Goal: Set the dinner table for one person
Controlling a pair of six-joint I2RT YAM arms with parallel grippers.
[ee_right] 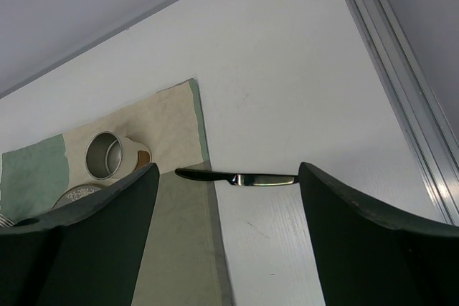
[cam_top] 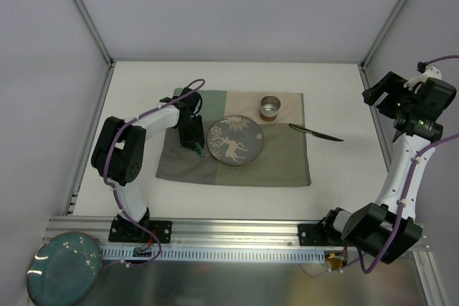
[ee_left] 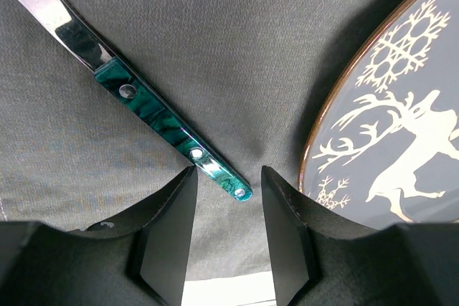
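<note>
On the white dinner table (cam_top: 337, 177) lies a green-and-beige mat (cam_top: 283, 163). A dark plate with a pale deer design (cam_top: 234, 141) sits mid-mat, its edge also in the left wrist view (ee_left: 387, 127). A metal cup (cam_top: 270, 106) stands behind it. A green-handled utensil (ee_left: 161, 123) lies flat on the mat left of the plate. My left gripper (ee_left: 228, 171) hovers over the handle's end, open, its fingers not touching it. A dark knife (cam_top: 315, 132) lies across the mat's right edge. My right gripper (cam_top: 376, 94) is raised at the far right, open and holding nothing.
A teal plate (cam_top: 64, 266) rests off the table at the near left, by the aluminium rail (cam_top: 237, 231). Grey walls and frame bars (cam_top: 376, 48) close in the back and sides. In the right wrist view, the knife (ee_right: 258, 180) and cup (ee_right: 104, 154) lie well below the fingers.
</note>
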